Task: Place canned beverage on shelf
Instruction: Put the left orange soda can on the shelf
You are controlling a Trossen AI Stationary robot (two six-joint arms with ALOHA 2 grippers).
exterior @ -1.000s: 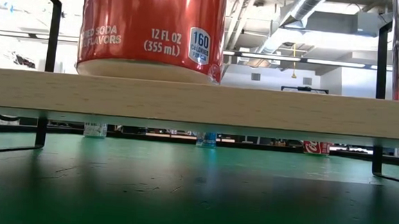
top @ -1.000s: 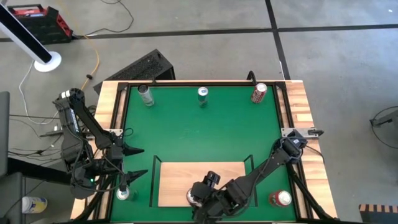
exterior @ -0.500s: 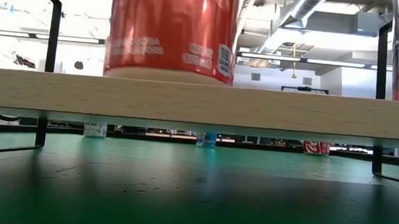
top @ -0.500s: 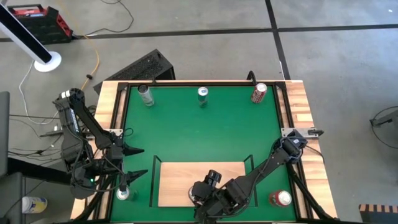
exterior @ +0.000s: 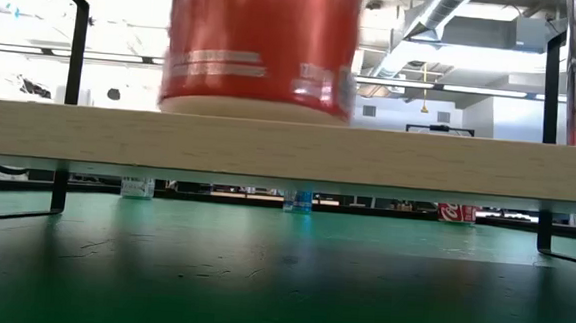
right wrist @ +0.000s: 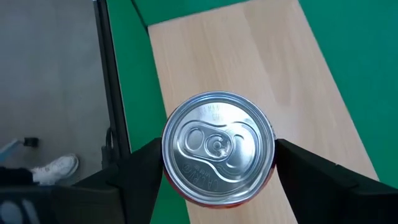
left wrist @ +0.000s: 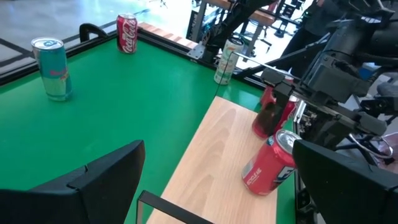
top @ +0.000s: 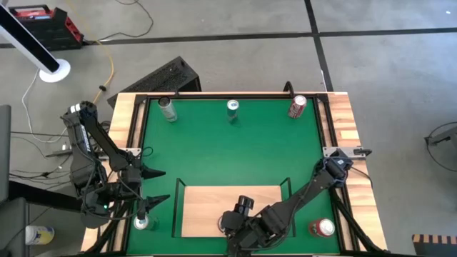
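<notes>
While the left arm waits at the bench's left edge, its gripper [top: 151, 187] spread wide and holding nothing, the right arm reaches low across the near side of the bench. The right gripper [right wrist: 217, 163] looks straight down on a red can [right wrist: 217, 149], with one dark finger on each side of the can's body, pinching it. That can's silver top and pull tab face the wrist camera. It stands at the near edge of the shelf [top: 214, 203], a pale wooden board framed by thin black rails, set on the green mat [top: 228, 150]. In the low view the can's base [exterior: 263, 50] appears to rest on the board's top surface, though whether it truly touches cannot be told.

From the left wrist view, the held can [left wrist: 268, 162] leans slightly beside the right arm's dark links, and a second, darker red can [left wrist: 273, 111] stands just behind it.

Along the far side of the mat stand three more cans, well apart: a silver can [top: 168, 108], a teal can [top: 233, 108] and a red cola can [top: 298, 106]. Another can with a white top [top: 322, 228] sits right of the shelf.
</notes>
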